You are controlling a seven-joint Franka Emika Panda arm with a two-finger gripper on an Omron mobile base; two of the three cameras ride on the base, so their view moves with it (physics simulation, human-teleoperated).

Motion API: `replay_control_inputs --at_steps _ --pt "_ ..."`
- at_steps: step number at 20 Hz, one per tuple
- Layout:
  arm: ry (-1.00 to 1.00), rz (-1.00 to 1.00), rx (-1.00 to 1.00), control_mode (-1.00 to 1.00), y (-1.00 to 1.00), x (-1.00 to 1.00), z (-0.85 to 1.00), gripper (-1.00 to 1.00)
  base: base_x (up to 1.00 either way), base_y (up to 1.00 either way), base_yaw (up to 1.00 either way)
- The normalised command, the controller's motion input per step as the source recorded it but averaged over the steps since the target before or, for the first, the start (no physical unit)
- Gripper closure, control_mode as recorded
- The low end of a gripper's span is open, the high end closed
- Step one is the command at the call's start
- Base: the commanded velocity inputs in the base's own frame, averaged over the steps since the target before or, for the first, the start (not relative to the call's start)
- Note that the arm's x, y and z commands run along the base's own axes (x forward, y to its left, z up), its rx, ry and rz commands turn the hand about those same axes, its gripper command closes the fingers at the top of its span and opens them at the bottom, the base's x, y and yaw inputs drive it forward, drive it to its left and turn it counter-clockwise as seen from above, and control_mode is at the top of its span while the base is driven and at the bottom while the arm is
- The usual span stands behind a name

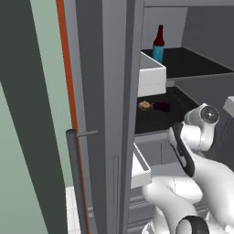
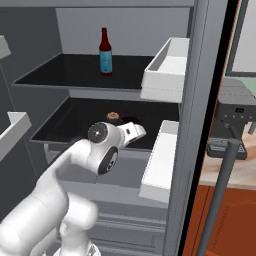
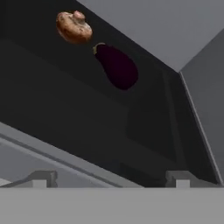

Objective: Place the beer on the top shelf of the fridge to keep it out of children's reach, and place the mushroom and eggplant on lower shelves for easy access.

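Fridge [image 1: 109, 91] open, top shelf [image 2: 75, 72] carrying beer [image 2: 105, 51] upright, lower shelf [image 3: 65, 109] holding eggplant [image 3: 116, 66] and mushroom [image 3: 73, 27] at its 10 o'clock, possibly touching, pincer [image 3: 111, 177] wide, empty, at shelf front edge.

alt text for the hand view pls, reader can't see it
A mushroom and a dark purple eggplant lie side by side on a dark fridge shelf, near its grey back wall. The open claw sits at the shelf's front edge, holding nothing.
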Motion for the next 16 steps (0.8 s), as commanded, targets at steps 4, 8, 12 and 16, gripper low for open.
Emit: replay_control_inputs --at_steps 4,8,12,16 --pt "0.0 0.0 -0.01 -1.0 0.07 -0.91 0.89 -1.0 0.0 0.0 0.0" --pt "-0.04 0.0 0.0 -1.0 0.17 -0.88 1.0 -1.0 0.0 0.0 0.0" --pt "-0.12 0.0 -0.03 -1.0 0.35 -0.9 1.0 -1.0 0.0 0.0 0.0" --pt "-0.11 0.0 -0.1 -1.0 0.61 -0.71 0.98 -1.0 0.0 0.0 0.0"
